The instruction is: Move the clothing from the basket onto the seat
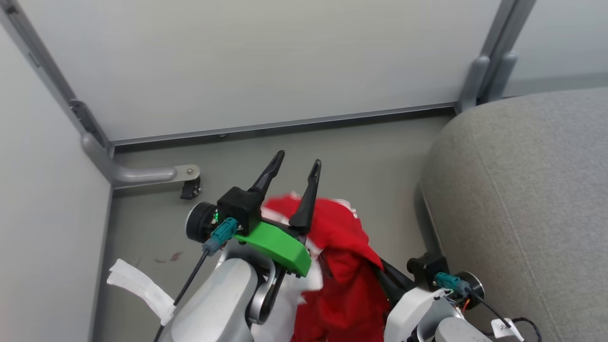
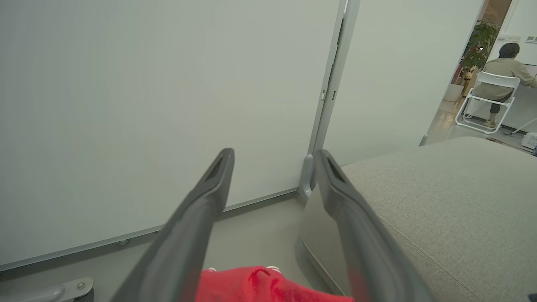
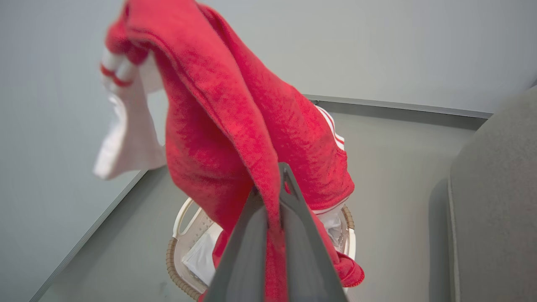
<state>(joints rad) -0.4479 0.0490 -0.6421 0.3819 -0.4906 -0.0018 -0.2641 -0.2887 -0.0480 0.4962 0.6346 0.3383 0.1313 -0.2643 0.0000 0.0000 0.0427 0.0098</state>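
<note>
The right hand [image 3: 272, 184] is pressed together on a fold of the red garment [image 3: 235, 109]. The garment hangs lifted over the basket [image 3: 171, 256], with its lower end reaching down to the rim. The basket stands on the floor [image 3: 398, 167], left of the grey seat [image 3: 495, 201], with a strip of floor between them. The left hand [image 1: 298, 159] is spread with nothing between its fingers, raised above the red cloth and pointing at the far wall panel [image 1: 266, 61].
</note>
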